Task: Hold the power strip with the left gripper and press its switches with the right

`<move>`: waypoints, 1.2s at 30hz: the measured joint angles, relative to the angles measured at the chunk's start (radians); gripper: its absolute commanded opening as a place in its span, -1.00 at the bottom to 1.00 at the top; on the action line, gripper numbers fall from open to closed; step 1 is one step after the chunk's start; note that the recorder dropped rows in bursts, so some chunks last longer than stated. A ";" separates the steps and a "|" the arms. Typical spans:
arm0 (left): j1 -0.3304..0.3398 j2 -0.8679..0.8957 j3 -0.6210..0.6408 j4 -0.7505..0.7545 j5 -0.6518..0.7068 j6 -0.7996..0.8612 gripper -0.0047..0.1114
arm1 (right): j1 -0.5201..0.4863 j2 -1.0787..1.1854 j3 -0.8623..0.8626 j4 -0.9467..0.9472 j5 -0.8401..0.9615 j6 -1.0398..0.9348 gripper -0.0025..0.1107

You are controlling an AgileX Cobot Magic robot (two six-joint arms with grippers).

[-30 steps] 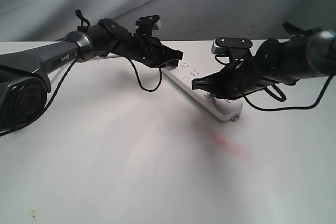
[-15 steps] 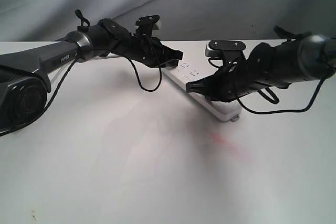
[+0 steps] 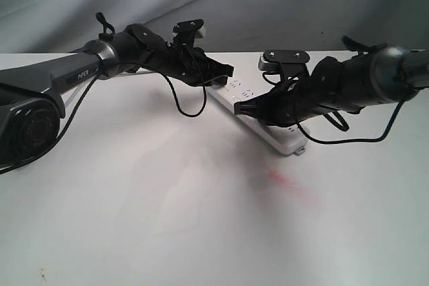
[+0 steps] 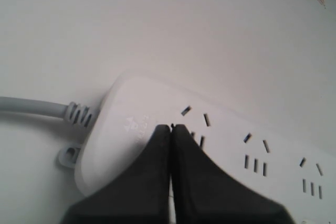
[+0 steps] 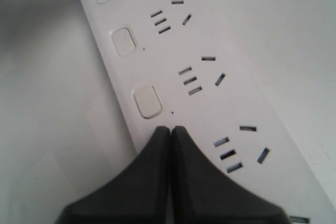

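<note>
The white power strip [image 3: 281,137] lies slantwise on the white table, partly hidden by both arms. My left gripper [image 3: 228,72] is shut with nothing in it, its tips resting on the strip's cord end [image 4: 131,114], beside the grey cord [image 4: 31,107] and the small tab [image 4: 67,156]. My right gripper [image 3: 240,110] is also shut and empty, tips over the strip's top face [image 5: 210,93] just short of a square switch [image 5: 147,101]. Two more switches [image 5: 123,41] follow along the same edge. I cannot tell whether the right tips touch the strip.
The white table [image 3: 167,219] spreads wide in front of the strip, with a faint red smear [image 3: 288,184] near the strip's near end. A grey backdrop [image 3: 281,5] rises behind the table.
My right gripper has moved leftward along the strip, toward the left gripper. The left arm and the strip have stayed still.
</note>
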 measured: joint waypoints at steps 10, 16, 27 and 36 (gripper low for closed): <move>0.000 0.000 0.000 0.000 0.002 -0.002 -0.91 | 0.000 -0.048 0.011 -0.002 0.017 0.000 -0.96; 0.000 0.000 0.000 0.000 0.002 -0.002 -0.91 | 0.000 -0.094 -0.009 -0.006 0.031 0.000 -0.96; 0.000 0.000 0.000 0.000 0.000 -0.002 -0.91 | 0.007 -0.037 -0.089 -0.010 0.060 0.000 -0.96; 0.000 0.000 0.000 0.000 0.000 -0.002 -0.91 | 0.017 0.010 -0.091 -0.010 0.041 0.000 -0.96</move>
